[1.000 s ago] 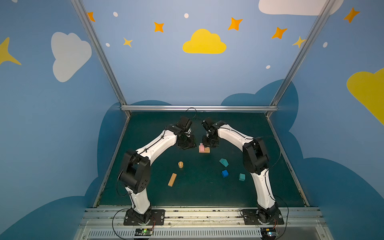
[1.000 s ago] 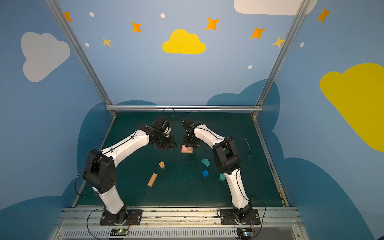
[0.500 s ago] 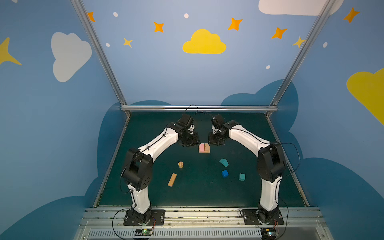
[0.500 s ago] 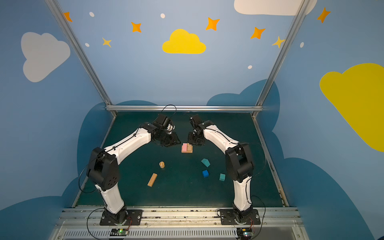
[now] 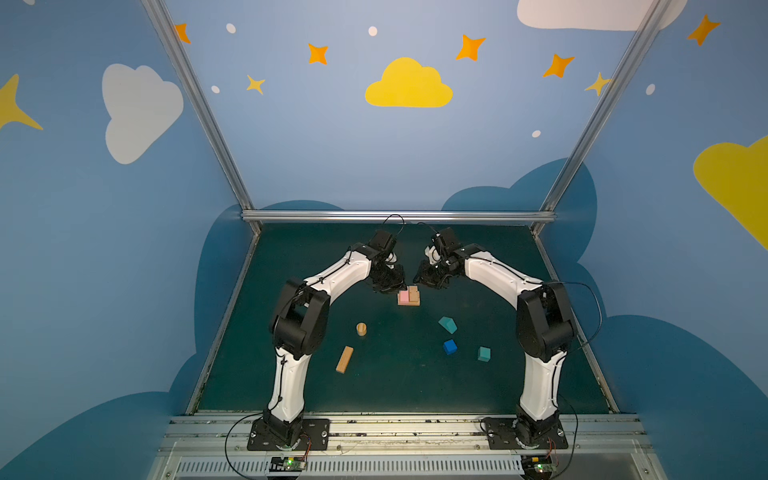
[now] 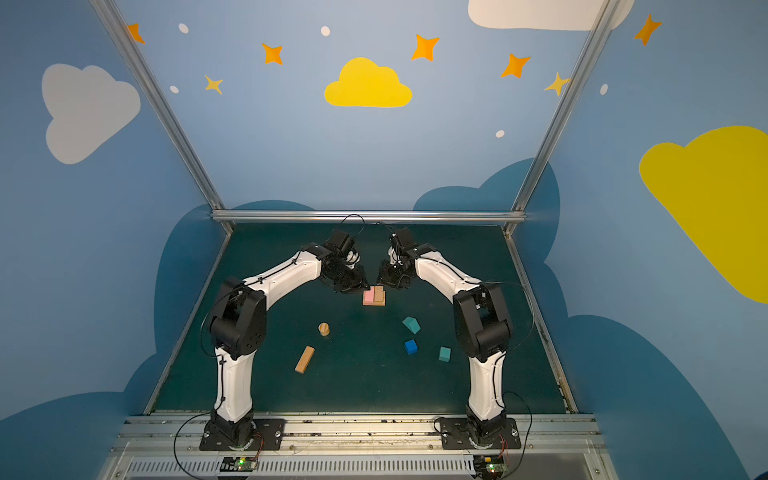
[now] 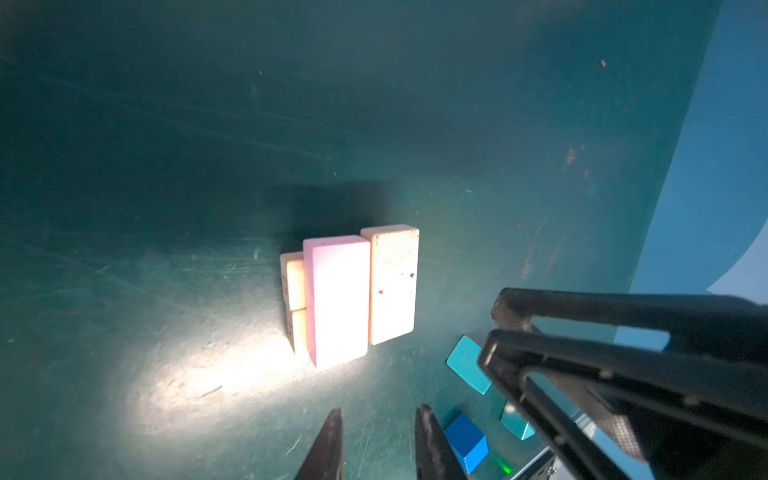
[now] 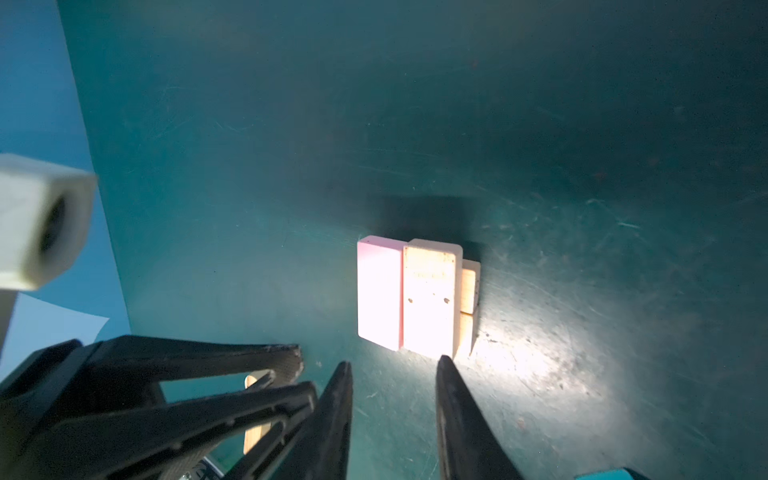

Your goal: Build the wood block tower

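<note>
Parted, empty left end effector point(image 7: 379, 409) and right end effector point(image 8: 394, 362) flank the stacked pink and tan wooden bars point(image 5: 408, 297); small blue cube point(image 5: 449, 346) lies apart.

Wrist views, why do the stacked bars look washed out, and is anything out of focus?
Left wrist view: a bright patch blows out the pink bar and the tan bar beside it, with a dark shadow beyond. Right wrist view: the same glare, and a white fitting near the lens is blurred. In a top view the stack is evenly lit.
</note>
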Motion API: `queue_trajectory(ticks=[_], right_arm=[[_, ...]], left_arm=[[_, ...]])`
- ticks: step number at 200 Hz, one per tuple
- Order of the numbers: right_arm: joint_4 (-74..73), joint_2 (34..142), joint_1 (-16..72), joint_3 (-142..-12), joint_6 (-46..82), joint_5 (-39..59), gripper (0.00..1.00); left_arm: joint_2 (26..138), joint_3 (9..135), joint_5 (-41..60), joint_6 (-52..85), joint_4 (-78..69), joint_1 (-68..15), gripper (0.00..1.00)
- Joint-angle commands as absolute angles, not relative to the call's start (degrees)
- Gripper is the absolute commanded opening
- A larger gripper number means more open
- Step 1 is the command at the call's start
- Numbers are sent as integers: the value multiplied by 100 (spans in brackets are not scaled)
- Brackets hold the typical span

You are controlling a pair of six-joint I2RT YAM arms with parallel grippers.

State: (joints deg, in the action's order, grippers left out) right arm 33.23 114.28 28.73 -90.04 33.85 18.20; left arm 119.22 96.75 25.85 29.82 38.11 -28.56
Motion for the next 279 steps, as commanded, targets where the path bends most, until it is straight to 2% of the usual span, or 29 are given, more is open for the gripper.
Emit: queue_trajectory(ticks=[1, 279], right_arm=[[3261, 11603, 2828, -9036, 3366, 2002, 32], [3120, 11967, 2798, -8824, 3445, 2276, 33]], left_arm=[[12103, 9906, 2595, 2991, 3970, -2874, 30], [12905, 10312, 2323, 2884, 4179, -2909, 27]])
